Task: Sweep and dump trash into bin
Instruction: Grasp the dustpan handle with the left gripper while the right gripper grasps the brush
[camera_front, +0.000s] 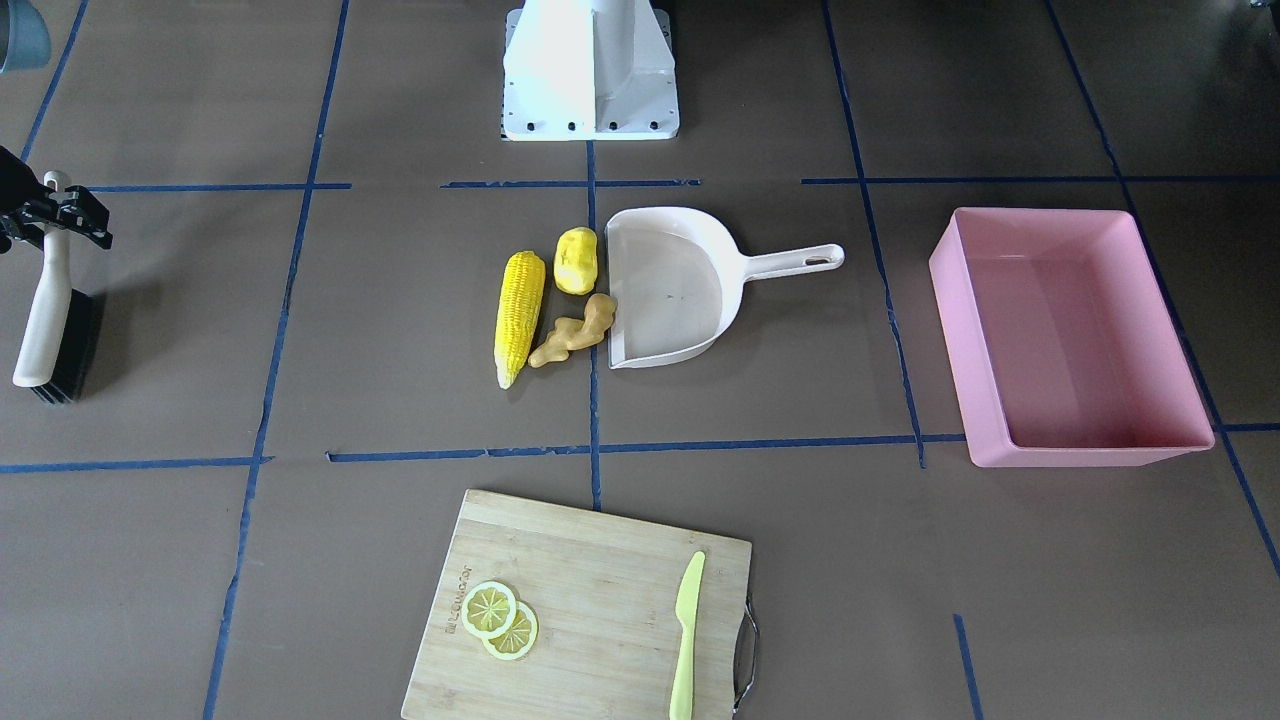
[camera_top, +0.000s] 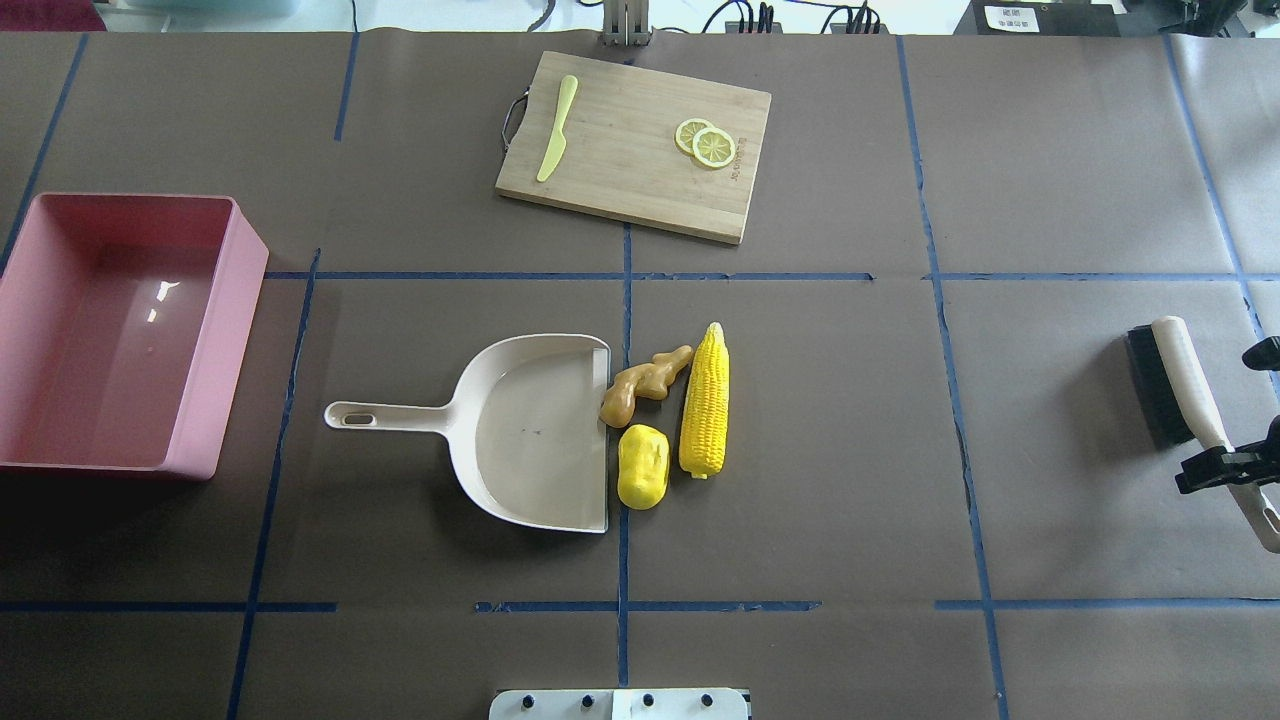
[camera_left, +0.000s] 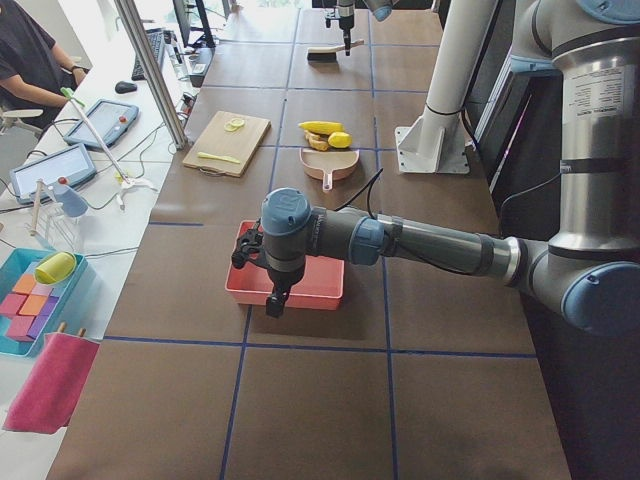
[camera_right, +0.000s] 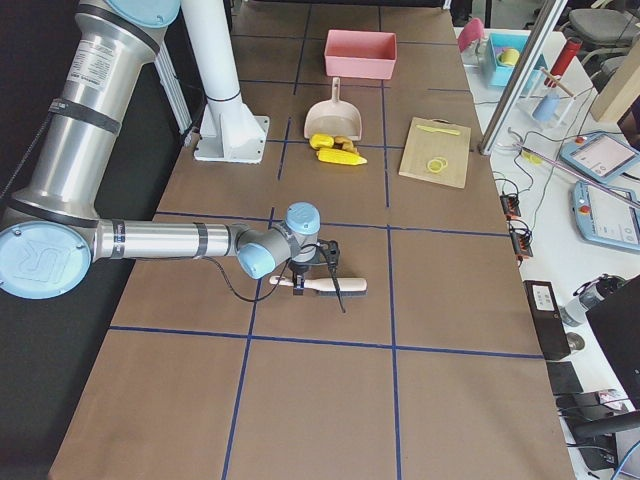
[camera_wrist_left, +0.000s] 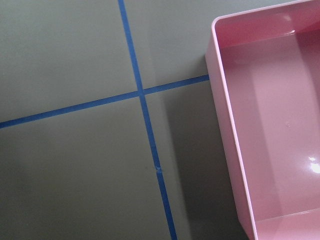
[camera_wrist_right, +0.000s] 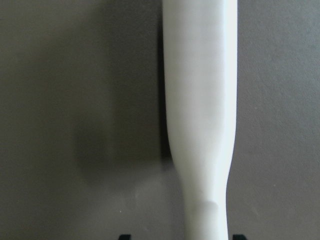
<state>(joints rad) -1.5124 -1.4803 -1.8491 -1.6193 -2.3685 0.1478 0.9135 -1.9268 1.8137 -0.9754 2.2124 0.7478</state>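
Nothing is swept yet: the corn (camera_top: 704, 400), potato (camera_top: 642, 466) and ginger (camera_top: 640, 385) lie at the dustpan's (camera_top: 530, 430) open mouth, the ginger touching its lip. The bin (camera_top: 240, 330) sits empty, well beyond the dustpan's handle. Far off the mouth side, the right gripper (camera_front: 55, 218) straddles the brush (camera_top: 1175, 385) handle, fingers spread, not pinching. Whether the left gripper (camera_left: 274, 303) is spread or closed cannot be told.

The brown table (camera_top: 1050, 150) is gridded with blue tape (camera_top: 750, 276). Along its far side runs a white desk (camera_left: 100, 225) carrying tablets (camera_left: 50, 172) and cables. Daylight glares on the surfaces.
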